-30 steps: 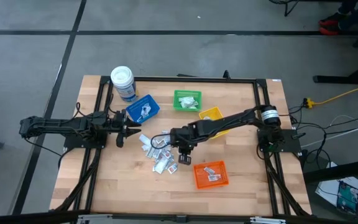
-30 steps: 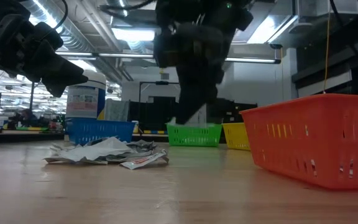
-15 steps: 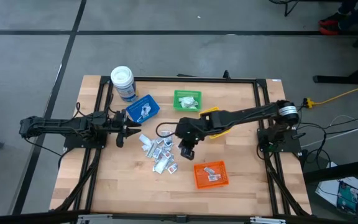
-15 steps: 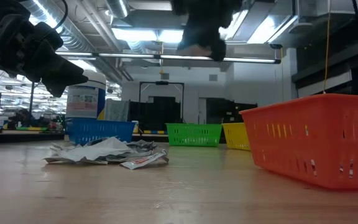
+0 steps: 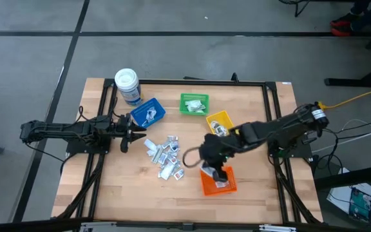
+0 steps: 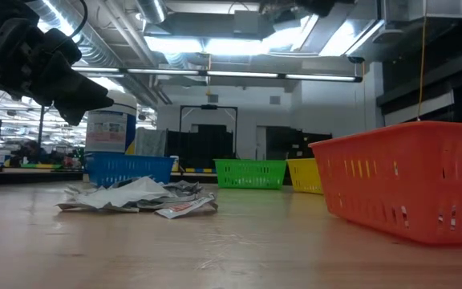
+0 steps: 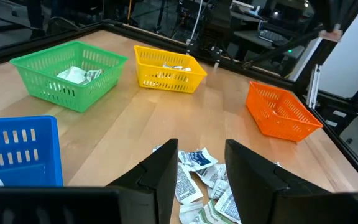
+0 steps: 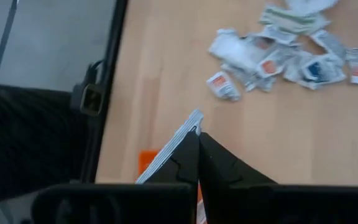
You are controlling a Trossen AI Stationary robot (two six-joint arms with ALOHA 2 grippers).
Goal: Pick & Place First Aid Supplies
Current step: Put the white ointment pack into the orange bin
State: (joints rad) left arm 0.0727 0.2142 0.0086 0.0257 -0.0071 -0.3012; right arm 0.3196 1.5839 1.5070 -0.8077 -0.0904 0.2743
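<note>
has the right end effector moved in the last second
Yes. In the high view the right end effector, shut on a packet, has swung from beside the packet pile to over the orange bin.

An industrial lab or workshop is indicated by exposed ceiling ducts [image 6: 135,64], strip lights [image 6: 191,44] and concrete floor [image 5: 172,51].

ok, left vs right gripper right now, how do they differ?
Left gripper has its fingers apart and holds nothing; right gripper is shut on a thin packet.
Left gripper sits at the left edge of the packet pile; right gripper is over the orange bin, away from the pile.
Left arm lies stretched straight; right arm is bent round toward the bin.
Both are dark two-finger grippers.
</note>
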